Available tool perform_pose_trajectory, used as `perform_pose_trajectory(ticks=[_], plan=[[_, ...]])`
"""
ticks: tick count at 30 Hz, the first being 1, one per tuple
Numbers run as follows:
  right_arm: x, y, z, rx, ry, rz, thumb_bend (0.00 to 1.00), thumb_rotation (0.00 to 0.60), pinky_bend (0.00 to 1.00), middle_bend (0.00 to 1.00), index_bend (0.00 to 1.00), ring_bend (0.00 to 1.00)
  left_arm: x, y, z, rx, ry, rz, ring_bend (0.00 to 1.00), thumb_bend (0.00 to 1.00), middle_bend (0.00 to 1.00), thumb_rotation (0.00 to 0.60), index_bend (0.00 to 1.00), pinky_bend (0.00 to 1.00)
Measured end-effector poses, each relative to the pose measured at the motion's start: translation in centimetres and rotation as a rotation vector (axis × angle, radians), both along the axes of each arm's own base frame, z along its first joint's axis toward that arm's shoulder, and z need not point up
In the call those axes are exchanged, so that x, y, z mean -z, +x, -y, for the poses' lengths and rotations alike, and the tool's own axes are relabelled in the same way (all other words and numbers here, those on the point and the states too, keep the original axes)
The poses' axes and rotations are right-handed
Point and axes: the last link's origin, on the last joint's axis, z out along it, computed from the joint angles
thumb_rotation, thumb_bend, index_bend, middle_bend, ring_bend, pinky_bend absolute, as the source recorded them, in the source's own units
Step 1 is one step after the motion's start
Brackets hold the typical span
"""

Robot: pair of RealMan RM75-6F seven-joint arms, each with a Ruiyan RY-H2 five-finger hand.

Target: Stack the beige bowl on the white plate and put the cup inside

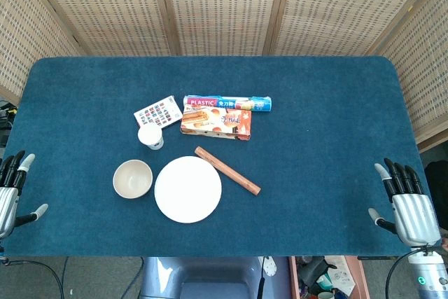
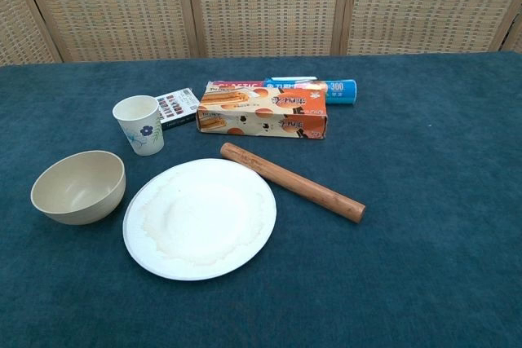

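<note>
At the near-left edge of the dark blue cloth-covered table [image 1: 315, 138], the left hand [image 1: 10, 190] hovers palm down with its dark-tipped fingers pointing away from the robot, spread apart and holding nothing; part of it is cut off by the frame edge in the head view. The right hand [image 1: 406, 201] hovers at the near-right edge in the same flat pose, fingers apart and empty, thumb angled inward. Neither hand appears in the chest view. The round beige bowl [image 2: 79, 187] stands upright just left of the flat white round plate [image 2: 200, 218], close beside it but not on it. The white paper cup with a blue flower print [image 2: 139, 125] stands upright behind the bowl, apart from both. A brown wooden rolling pin [image 2: 291, 182] lies diagonally just right of the plate. Behind it lies an orange biscuit box [image 2: 263, 113], with a blue-and-white plastic wrap roll box [image 2: 326, 85] partly hidden behind that, its lettering only partly legible. A small card of coloured squares [image 2: 177, 106] lies beside the cup, partly hidden by it in the chest view.
</note>
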Motion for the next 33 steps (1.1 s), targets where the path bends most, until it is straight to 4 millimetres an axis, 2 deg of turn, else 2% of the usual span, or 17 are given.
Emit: perform_pose_trajectory(ticks=[33], plan=[[-0.24,-0.03,-0.06,0.006,-0.003,0.009,0.2,0.6,0.0,0.0,0.03,0.0,0.31,0.26,0.05,0.009,-0.022,0.006,0.0,0.04,0.0,0.6,0.0,0.0]])
